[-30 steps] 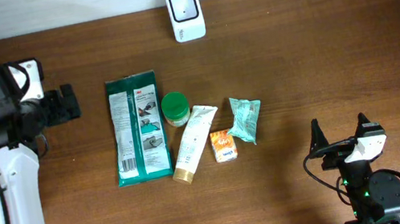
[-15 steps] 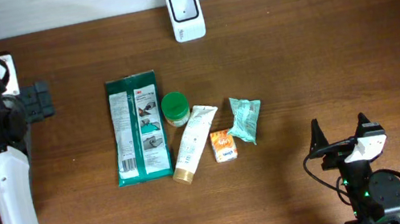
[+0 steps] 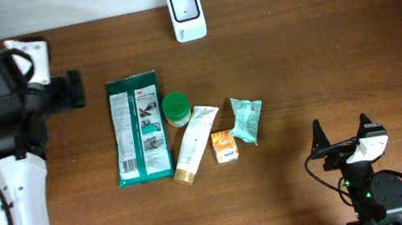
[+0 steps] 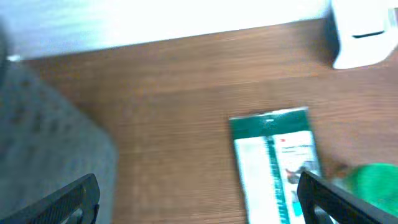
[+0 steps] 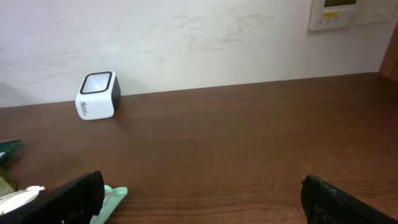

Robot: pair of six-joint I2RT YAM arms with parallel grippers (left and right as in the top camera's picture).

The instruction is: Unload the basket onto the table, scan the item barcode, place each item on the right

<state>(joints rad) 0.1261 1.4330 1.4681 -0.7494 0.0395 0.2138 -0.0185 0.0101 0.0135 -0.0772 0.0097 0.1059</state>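
Lying in a loose row at the middle of the table [image 3: 336,41], five items are seen from overhead: a green wipes pack [image 3: 138,129], a round green lid [image 3: 177,108] touching the pack's right edge, a cream tube [image 3: 195,143] set on a slant, a small orange box [image 3: 225,146] and a teal sachet [image 3: 246,119]. Whether the tube touches the box cannot be told. A white barcode scanner [image 3: 187,14] is placed at the far edge of the table, well apart from the row, with its dark window turned upward.

The left pincer [image 3: 74,90] is held above the table just left of the wipes pack's top corner, its jaws spread wide and nothing gripped between them. In its wrist view, which is blurred, the pack's top end is framed between the two fingers.

The right pincer [image 3: 342,131] is parked near the front right edge of the table, well apart from every item. Its jaws are likewise opened fully, and nothing is held.
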